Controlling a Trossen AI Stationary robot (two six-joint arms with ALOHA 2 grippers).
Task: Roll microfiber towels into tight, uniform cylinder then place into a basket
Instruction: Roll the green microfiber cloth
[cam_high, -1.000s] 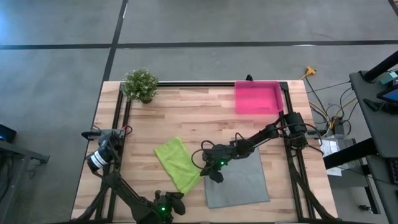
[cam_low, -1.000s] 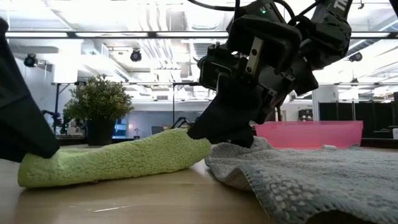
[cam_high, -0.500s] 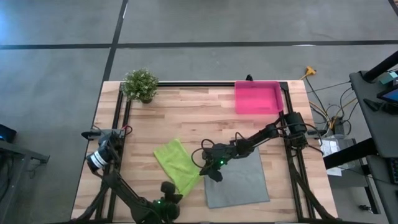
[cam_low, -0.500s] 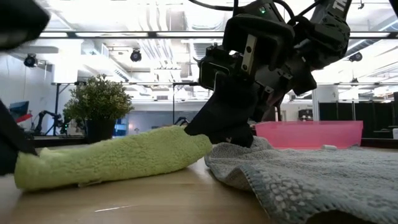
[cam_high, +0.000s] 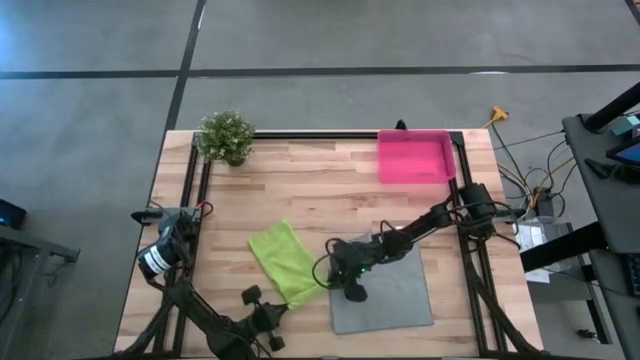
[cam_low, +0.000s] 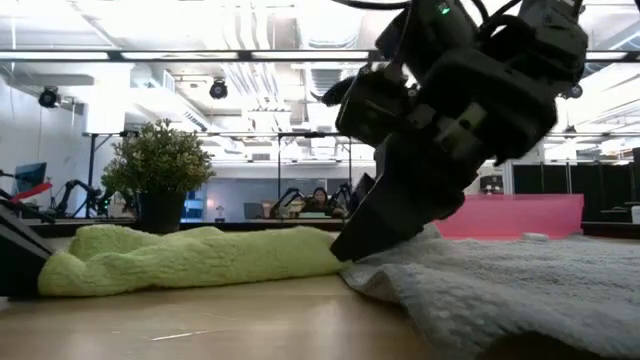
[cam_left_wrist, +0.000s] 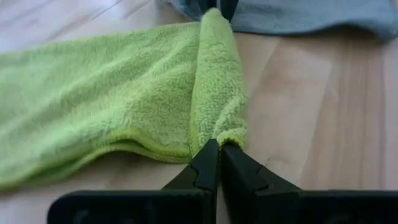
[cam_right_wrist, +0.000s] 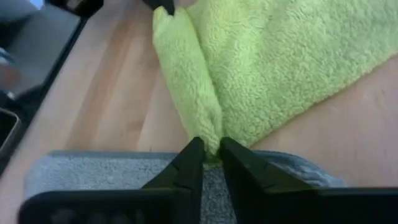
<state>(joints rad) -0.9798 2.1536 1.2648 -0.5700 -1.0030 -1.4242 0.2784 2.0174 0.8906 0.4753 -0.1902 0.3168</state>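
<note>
The left gripper (cam_left_wrist: 217, 163) is clamped on one end of the green towel's (cam_high: 283, 262) folded edge, while the right gripper (cam_right_wrist: 210, 155), at the opposite end of that same edge, has its fingers slightly apart with the cloth's tip between them; whether it truly grips I cannot tell. Holding both ends of the fold this way likely keeps the edge straight and taut, so the roll starts even along its length. From the right gripper the green towel stretches away toward the left one, and the grey towel (cam_high: 385, 295) lies flat directly beneath and behind the right gripper, its corner touching the green one. The basket (cam_high: 414, 157) sits well beyond the right gripper, near the far edge, with no towel visible in it; the rolling looks barely begun.

The bench (cam_high: 300, 195) is pale wood planking with a dark frame along its sides, and a small plant (cam_high: 226, 136) stands at the far corner. Around it is grey concrete floor (cam_high: 100, 60); the low view shows a bright workshop with ceiling lights.
</note>
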